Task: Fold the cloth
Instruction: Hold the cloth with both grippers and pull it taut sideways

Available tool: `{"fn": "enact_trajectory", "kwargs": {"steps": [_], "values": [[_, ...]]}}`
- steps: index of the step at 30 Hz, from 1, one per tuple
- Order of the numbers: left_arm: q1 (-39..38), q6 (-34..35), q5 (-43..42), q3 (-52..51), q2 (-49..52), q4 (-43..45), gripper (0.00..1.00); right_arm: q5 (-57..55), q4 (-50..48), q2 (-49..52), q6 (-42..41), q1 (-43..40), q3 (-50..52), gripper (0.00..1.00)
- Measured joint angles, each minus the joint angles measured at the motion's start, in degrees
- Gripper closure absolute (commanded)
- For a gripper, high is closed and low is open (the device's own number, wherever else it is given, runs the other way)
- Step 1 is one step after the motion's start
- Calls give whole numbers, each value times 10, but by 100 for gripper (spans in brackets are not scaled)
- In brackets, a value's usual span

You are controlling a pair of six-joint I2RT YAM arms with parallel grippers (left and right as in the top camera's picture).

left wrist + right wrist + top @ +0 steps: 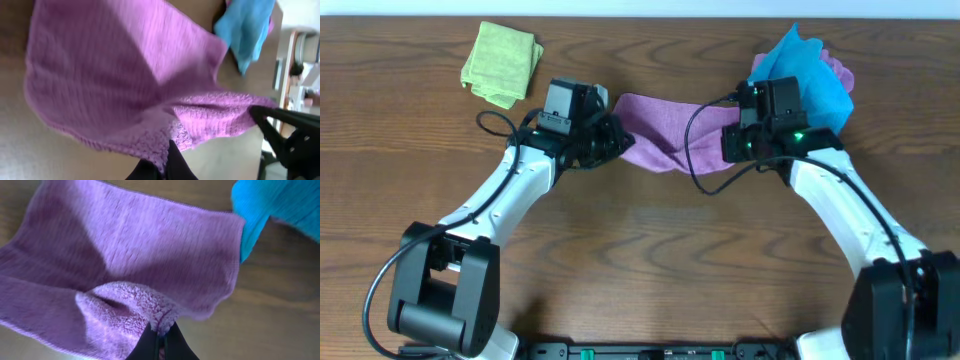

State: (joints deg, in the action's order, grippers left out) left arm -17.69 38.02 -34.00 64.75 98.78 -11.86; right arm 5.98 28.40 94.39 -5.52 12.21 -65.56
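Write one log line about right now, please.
left gripper: shut on cloth | right gripper: shut on cloth | cloth: spans between them | fold: not done

Nothing to read here, folks: no label, brand, number or sign legible on anything across the bench.

lilac cloth point(665, 125), bright blue cloth point(810, 70), light green cloth point(500, 62) on brown table point(650, 250).

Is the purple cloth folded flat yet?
Not folded: the cloth drapes loosely between left gripper and right gripper, each pinching an edge.
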Motion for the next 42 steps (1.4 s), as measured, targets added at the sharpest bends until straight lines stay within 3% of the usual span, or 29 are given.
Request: {"fn": "enact_trajectory", "kwargs": {"steps": [8, 18, 38, 40, 41, 42], "values": [[2, 19, 68, 0, 18, 98, 94, -36, -60, 50, -1, -3, 1, 99], [10, 58, 84, 0, 110, 207, 94, -66, -99, 51, -1, -31, 1, 99], [10, 64, 100, 84, 219, 214, 94, -87, -206, 154, 6, -36, 0, 98], [10, 61, 101, 84, 220, 214, 94, -90, -206, 162, 9, -36, 1, 82], [10, 58, 103, 85, 220, 215, 86, -91, -206, 163, 11, -36, 0, 66], [10, 55, 104, 85, 220, 215, 83, -93, -207, 163, 11, -36, 0, 62]]}}
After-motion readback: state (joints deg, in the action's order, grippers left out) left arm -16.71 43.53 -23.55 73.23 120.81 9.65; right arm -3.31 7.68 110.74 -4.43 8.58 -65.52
